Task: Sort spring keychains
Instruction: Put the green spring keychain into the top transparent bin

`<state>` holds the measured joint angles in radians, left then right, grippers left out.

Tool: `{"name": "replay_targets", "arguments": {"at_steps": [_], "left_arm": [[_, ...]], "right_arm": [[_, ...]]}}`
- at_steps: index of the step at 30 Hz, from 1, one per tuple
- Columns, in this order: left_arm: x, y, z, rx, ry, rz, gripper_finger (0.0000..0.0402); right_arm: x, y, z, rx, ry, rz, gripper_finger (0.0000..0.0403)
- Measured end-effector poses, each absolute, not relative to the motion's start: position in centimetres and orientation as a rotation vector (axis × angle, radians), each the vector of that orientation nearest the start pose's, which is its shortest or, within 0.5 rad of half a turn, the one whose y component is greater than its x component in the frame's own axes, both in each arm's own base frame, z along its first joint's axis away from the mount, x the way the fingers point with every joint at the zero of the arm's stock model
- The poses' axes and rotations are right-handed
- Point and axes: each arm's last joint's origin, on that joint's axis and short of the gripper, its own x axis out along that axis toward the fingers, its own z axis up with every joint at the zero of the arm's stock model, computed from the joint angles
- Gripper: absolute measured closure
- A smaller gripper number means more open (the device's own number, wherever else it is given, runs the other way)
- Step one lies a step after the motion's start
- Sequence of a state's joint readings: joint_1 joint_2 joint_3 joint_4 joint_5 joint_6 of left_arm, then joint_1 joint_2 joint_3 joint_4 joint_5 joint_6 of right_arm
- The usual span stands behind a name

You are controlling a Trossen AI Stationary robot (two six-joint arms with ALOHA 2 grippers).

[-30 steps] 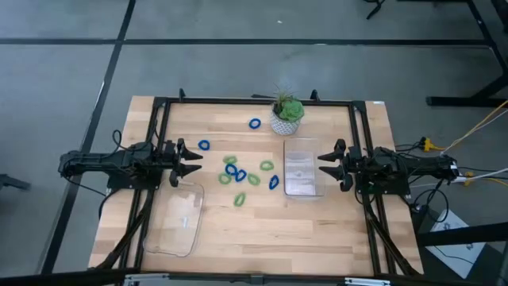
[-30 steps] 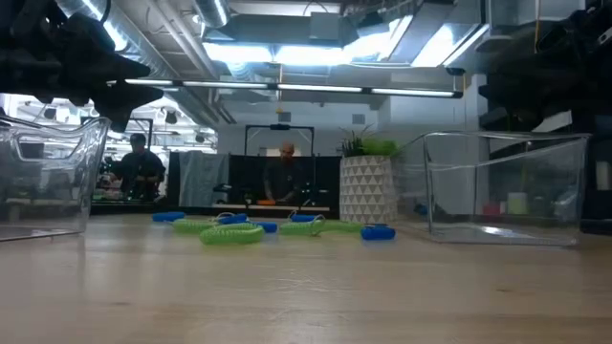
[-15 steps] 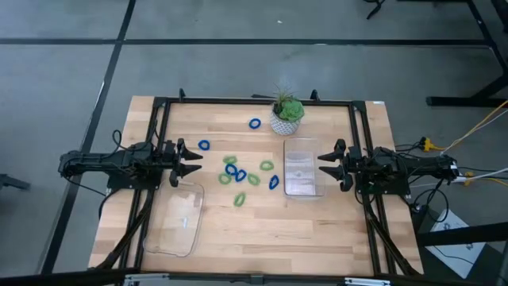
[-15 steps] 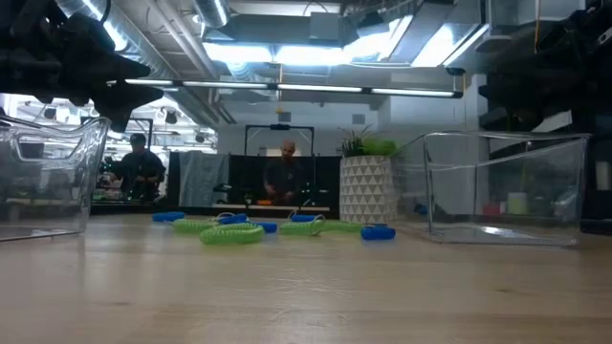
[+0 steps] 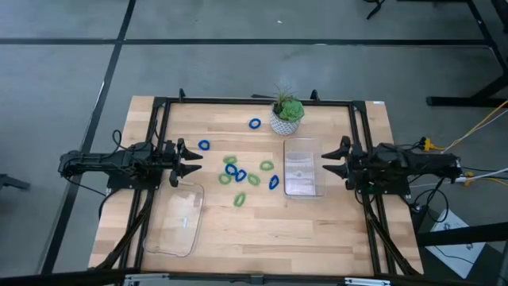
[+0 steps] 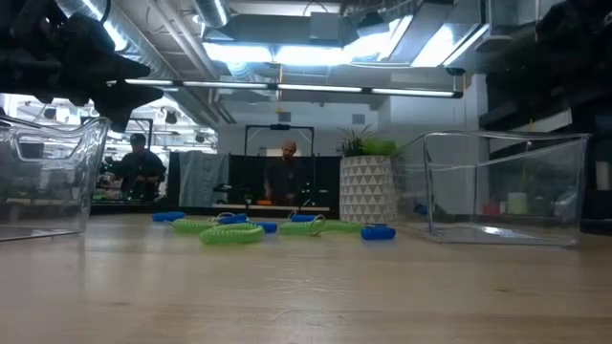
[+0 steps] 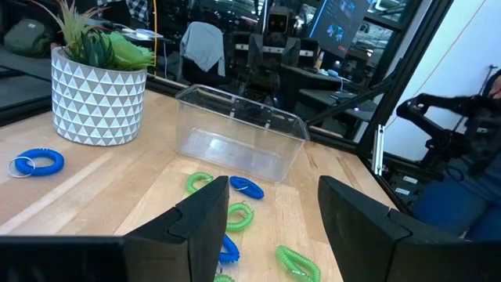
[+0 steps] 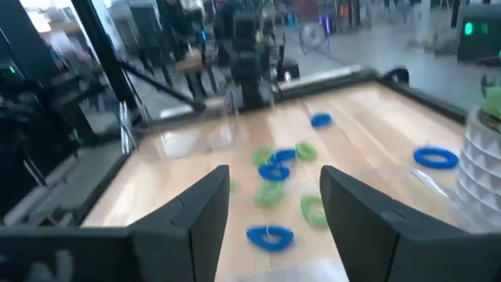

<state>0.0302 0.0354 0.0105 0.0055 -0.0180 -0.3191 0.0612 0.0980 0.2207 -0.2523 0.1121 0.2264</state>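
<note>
The wooden table (image 5: 317,230) carries everything, with a black frame running along its sides. From above, the left arm lies along the left edge and the right arm along the right edge, each pointing inward.

Two clear trays are the biggest things on the wood. The left tray (image 5: 176,219) lies in front of the left gripper (image 5: 193,162) toward the near edge, and the right tray (image 5: 302,165) lies just beside the right gripper (image 5: 326,161). Only the high view shows both trays as flat outlines. The low view shows their upright walls instead, the left tray (image 6: 48,177) and the right tray (image 6: 502,186) standing well apart with bare wood in front.

A potted plant (image 5: 286,114) in a white patterned pot stands near the far edge, just beyond the right tray.

The spring keychains (image 5: 242,173) lie loose in the middle of the table, between the two grippers and outside both trays — most in a cluster, blue and green mixed. One blue loop (image 5: 204,145) sits near the left gripper, and another blue one (image 5: 255,123) lies beside the plant. The left wrist view shows the coils (image 7: 235,215) ahead of its spread fingers (image 7: 203,223), with the right tray behind them.

Both grippers stand wide apart and hold nothing. In the right wrist view the fingers (image 8: 200,211) frame the same cluster (image 8: 274,168).
</note>
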Motion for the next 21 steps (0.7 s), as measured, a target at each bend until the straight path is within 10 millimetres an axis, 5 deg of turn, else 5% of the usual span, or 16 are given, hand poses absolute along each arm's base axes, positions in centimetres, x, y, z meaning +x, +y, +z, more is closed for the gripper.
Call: {"name": "replay_targets", "arguments": {"at_steps": [9, 21], "left_arm": [[9.9, 0.4, 16.5, -0.319, 0.011, 0.051, 0.0208], [9.9, 0.4, 16.5, -0.319, 0.011, 0.051, 0.0208]], "right_arm": [[10.3, 0.5, 27.2, 0.186, 0.390, -0.077, 0.0203], [19.7, 2.9, 34.1, 0.052, 0.501, 0.016, 0.0203]]}}
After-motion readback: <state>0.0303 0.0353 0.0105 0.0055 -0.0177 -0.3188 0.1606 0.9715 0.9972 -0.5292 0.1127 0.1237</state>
